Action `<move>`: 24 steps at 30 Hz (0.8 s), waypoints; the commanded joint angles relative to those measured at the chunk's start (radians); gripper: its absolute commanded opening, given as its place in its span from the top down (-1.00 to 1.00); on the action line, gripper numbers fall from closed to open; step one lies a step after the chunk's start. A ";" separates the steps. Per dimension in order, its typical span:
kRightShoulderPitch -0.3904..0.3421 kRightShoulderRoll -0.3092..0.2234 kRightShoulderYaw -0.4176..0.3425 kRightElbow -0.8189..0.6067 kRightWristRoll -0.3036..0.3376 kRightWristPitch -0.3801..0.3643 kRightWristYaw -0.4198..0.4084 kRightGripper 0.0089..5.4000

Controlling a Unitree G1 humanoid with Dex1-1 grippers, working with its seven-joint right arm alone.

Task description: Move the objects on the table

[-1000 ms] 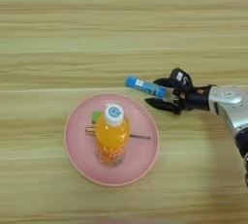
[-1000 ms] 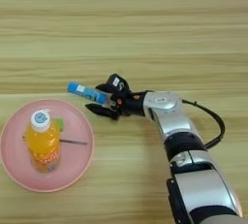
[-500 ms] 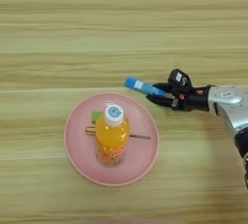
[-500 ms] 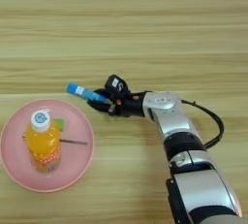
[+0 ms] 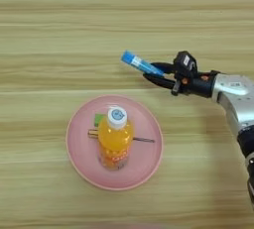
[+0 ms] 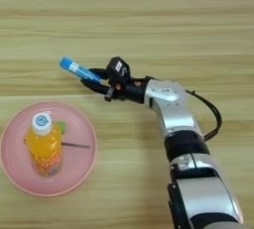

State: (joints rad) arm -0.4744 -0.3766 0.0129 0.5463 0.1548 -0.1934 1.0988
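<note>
Black gripper fingers [image 5: 158, 76] are clamped on the blue tube [image 5: 140, 63], beyond the pink plate [image 5: 79, 151] where the orange-juice bottle [image 5: 115, 139] is stood.

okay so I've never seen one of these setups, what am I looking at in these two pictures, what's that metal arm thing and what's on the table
Both pictures come from a two-eyed camera on a humanoid robot's head, looking down on a wooden table. The silver arm is the robot's right arm; the black pincer at its end grips a blue tube, which is tilted. Below it sits a round pink plate holding an upright orange-juice bottle with a white cap, a green block and a thin screwdriver partly hidden behind the bottle.
</note>
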 commanded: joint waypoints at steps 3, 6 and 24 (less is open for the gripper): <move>0.006 -0.021 -0.014 -0.348 0.109 0.083 -0.001 0.48; 0.045 -0.023 -0.006 -0.473 0.154 0.132 0.014 0.48; 0.131 -0.068 0.145 -0.581 0.041 0.198 0.018 0.48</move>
State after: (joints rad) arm -0.2819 -0.4313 0.1547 -0.0305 0.2271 0.0385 1.1625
